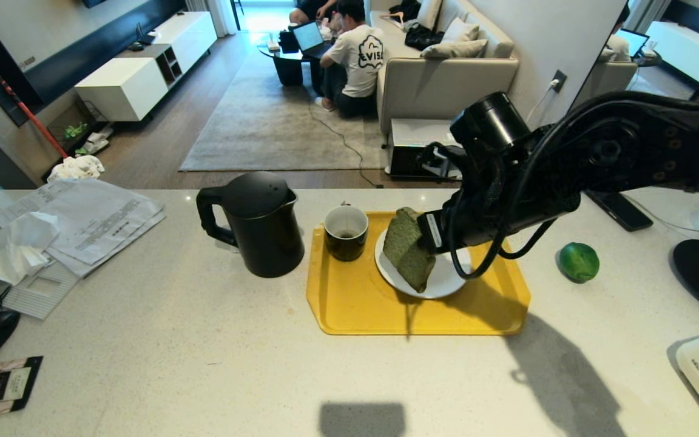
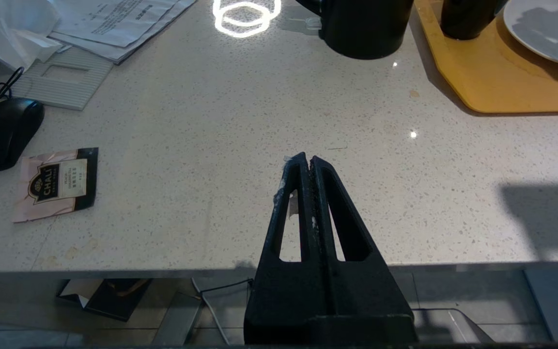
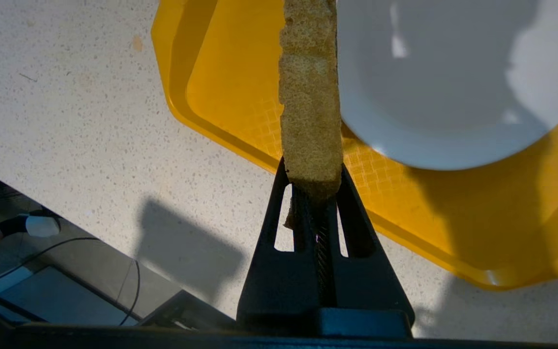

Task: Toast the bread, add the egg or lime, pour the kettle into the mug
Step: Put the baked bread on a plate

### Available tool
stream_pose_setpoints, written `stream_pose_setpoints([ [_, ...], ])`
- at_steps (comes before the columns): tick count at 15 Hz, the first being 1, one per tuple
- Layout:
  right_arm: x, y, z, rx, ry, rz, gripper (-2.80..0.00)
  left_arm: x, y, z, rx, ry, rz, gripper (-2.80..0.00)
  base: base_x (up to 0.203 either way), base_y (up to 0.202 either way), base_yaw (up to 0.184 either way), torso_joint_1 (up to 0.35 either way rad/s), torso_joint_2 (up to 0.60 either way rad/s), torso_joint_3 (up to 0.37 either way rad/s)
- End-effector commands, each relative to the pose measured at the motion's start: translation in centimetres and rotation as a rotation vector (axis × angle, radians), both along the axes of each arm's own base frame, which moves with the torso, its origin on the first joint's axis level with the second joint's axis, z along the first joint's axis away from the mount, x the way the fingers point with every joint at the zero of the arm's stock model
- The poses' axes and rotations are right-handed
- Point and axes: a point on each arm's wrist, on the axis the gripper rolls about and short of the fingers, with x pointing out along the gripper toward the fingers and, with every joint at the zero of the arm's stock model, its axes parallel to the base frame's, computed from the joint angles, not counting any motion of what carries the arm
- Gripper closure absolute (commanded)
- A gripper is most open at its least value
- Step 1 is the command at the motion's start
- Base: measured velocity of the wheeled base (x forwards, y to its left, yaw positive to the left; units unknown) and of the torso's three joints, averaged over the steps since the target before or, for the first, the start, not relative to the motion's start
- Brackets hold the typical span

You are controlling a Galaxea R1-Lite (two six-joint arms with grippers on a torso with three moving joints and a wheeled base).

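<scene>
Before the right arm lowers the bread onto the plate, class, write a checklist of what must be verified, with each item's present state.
1. Right claw shut on the bread: ok.
2. White plate bare where the bread will lie: ok.
3. Plate sits inside the yellow tray: ok.
4. Mug stands apart from the plate: ok.
5. Bread already toasted: cannot tell.
6. Left claw shut and empty, away from the tray: ok.

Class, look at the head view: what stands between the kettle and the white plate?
The mug, on the yellow tray, stands between the kettle and plate.
</scene>
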Motion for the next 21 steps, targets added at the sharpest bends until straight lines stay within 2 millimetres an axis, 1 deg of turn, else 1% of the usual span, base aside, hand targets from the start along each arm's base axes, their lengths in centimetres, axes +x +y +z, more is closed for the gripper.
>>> stream_pose_setpoints([
  [1, 1.5, 0.9, -1.5, -0.015, 0.02, -0.002, 0.0, 0.0, 0.0, 0.0, 0.0, 0.001, 0.001, 0.0, 0.0, 0.0, 0.0, 0.0, 0.0, 0.0],
  [4, 2.8, 1.6, -2.7, -0.023, 0.029, -0.004, 0.0, 0.0, 0.0, 0.0, 0.0, 0.001, 0.001, 0.0, 0.0, 0.0, 0.0, 0.0, 0.0, 0.0],
  [5, 3.3, 1.6, -3.2, -0.031, 0.032, -0.008, 0.0, 0.0, 0.0, 0.0, 0.0, 0.001, 0.001, 0.0, 0.0, 0.0, 0.0, 0.0, 0.0, 0.0],
  [7, 4.7, 0.9, -4.3, -0.046, 0.02, -0.018, 0.0, 0.0, 0.0, 0.0, 0.0, 0.001, 0.001, 0.0, 0.0, 0.0, 0.0, 0.0, 0.0, 0.0],
  [11, 6.7, -1.0, -5.1, -0.062, 0.001, -0.053, 0.0, 0.0, 0.0, 0.0, 0.0, 0.001, 0.001, 0.0, 0.0, 0.0, 0.0, 0.0, 0.0, 0.0],
  [16, 7.9, -2.4, -6.0, -0.071, 0.008, -0.09, 0.0, 0.0, 0.0, 0.0, 0.0, 0.001, 0.001, 0.0, 0.0, 0.0, 0.0, 0.0, 0.0, 0.0],
  [18, 8.3, -2.8, -6.3, -0.091, 0.004, -0.097, 0.0, 0.0, 0.0, 0.0, 0.0, 0.001, 0.001, 0.0, 0.0, 0.0, 0.0, 0.0, 0.0, 0.0],
  [21, 8.5, -2.8, -6.8, -0.135, -0.002, -0.13, 0.0, 0.0, 0.0, 0.0, 0.0, 0.001, -0.001, 0.0, 0.0, 0.0, 0.0, 0.0, 0.0, 0.0],
])
